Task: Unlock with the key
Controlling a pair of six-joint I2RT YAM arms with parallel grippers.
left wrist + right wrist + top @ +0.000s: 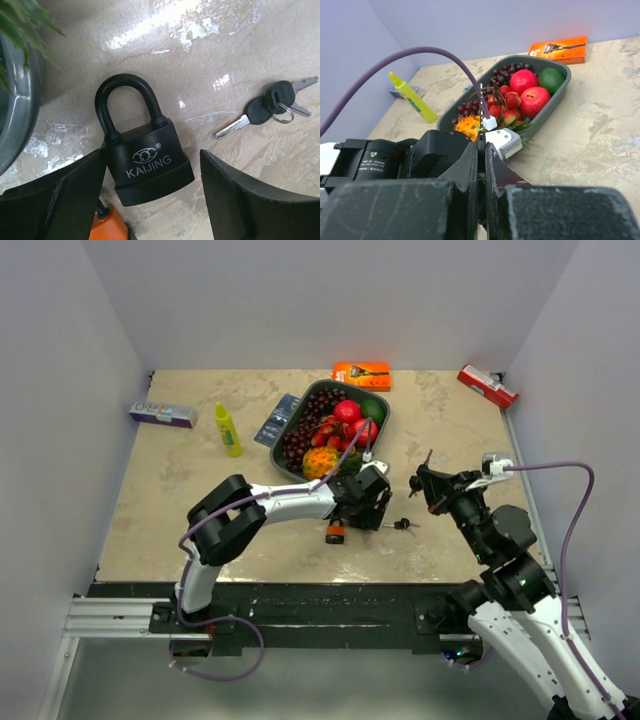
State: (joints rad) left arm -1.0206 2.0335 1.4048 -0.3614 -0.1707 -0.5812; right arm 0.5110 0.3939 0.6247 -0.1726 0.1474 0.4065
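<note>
A black padlock (145, 160) marked KAIJING lies flat on the table with its shackle closed. It sits between the fingers of my open left gripper (151, 155); the left finger (60, 195) is against its side and the right finger (250, 200) stands apart. In the top view my left gripper (372, 510) hides it. A bunch of black-headed keys (272, 105) lies to its right on the table (402, 524). My right gripper (425, 483) hovers to the right, shut (482, 145) on a thin key blade (481, 100) seen edge-on.
An orange padlock (335, 533) lies just beside the black one (107, 225). Behind stands a grey tray of fruit (300, 420), its rim near the left gripper (20, 115). A yellow bottle (228, 430), orange box (361, 375), red box (487, 386) and blue-white box (161, 414) lie farther back.
</note>
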